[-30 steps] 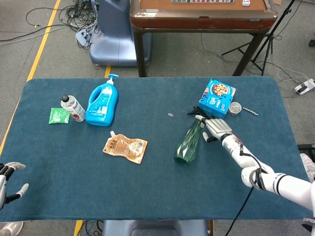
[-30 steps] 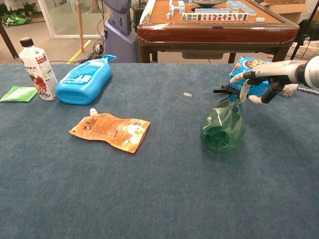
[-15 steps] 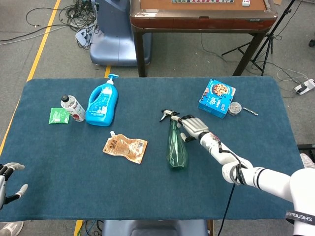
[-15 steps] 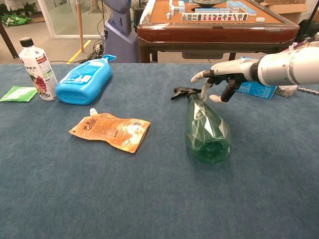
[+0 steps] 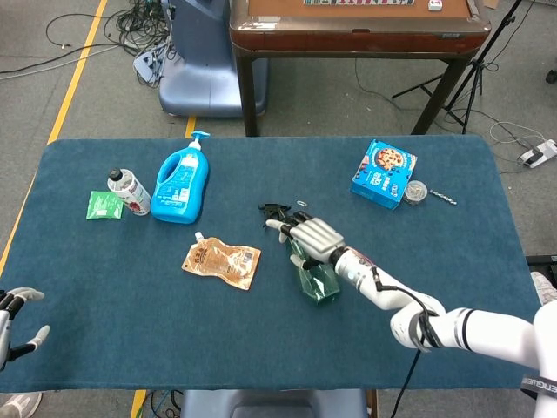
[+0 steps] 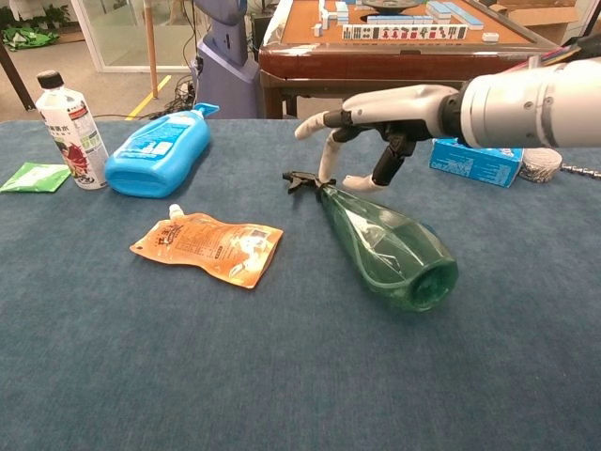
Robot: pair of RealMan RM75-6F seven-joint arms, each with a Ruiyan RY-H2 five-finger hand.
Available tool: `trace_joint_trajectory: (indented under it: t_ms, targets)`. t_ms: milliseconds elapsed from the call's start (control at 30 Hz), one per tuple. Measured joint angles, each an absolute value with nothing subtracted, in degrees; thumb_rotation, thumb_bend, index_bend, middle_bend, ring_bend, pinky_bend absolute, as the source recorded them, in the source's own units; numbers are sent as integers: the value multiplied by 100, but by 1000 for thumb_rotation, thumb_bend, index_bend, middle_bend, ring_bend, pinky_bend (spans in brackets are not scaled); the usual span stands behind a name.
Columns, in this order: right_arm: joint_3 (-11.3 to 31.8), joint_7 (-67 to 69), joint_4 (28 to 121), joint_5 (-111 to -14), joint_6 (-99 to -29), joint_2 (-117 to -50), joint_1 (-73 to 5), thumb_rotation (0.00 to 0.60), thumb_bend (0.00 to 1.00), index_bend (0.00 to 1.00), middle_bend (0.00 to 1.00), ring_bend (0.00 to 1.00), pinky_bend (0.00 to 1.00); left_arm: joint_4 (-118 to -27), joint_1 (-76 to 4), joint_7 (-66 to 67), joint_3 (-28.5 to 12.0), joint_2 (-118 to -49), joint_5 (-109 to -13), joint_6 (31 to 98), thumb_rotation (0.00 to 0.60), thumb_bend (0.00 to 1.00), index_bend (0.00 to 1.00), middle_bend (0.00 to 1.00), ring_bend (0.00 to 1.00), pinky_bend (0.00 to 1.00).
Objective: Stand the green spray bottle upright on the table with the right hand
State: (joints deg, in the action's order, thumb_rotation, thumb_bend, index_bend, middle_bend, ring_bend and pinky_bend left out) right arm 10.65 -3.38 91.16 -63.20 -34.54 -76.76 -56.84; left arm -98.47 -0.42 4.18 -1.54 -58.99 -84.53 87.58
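Observation:
The green spray bottle [image 5: 317, 279] [image 6: 390, 242] lies on its side on the blue table [image 5: 130, 296], black nozzle [image 6: 300, 178] pointing far-left and base toward the front right. My right hand [image 5: 313, 237] [image 6: 376, 117] is above its neck, a finger [image 6: 327, 160] and the thumb reaching down on the right of the neck, the finger pushing it without a grip, while the other fingers spread. My left hand [image 5: 17, 318] rests off the table's front-left corner, fingers apart and holding nothing.
A blue detergent bottle [image 5: 181, 185] [image 6: 155, 150], a white bottle [image 5: 129, 192], a green packet [image 5: 104, 205] and an orange pouch [image 5: 222, 261] [image 6: 211, 246] lie to the left. A blue cookie box [image 5: 384, 172] [image 6: 474, 160] and a small tin [image 5: 415, 192] sit at the far right.
My right hand moved left across the table with the bottle's neck. The bottle swung round, its nozzle now pointing far-left and its base front-right. The left hand stayed put.

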Motion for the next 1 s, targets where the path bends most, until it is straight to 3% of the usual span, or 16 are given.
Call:
trace_joint_trajectory:
  t_ms: [200,500,1000]
  targets:
    - [805,-421,9813,-7243,-3715,-7356,-5486,600,437,0,344,82,78,-9850,-18,397,-128,-5885,-8499,8798,600,255,359,310,292,162]
    - [245,-657,10080,-8161,-3738,-7259,-5374,600,425,0,380,82,78,-9853,-7,382,-88,-5890,-8573,8805,600,255,361,310,292,162]
    - [-248,-1397,9813,-8364,-3760,-6835,-5178,600,426,0,476,82,78,-9807,3,319,-67,-5886,-8588,8794,600,255,361,310,292,162]
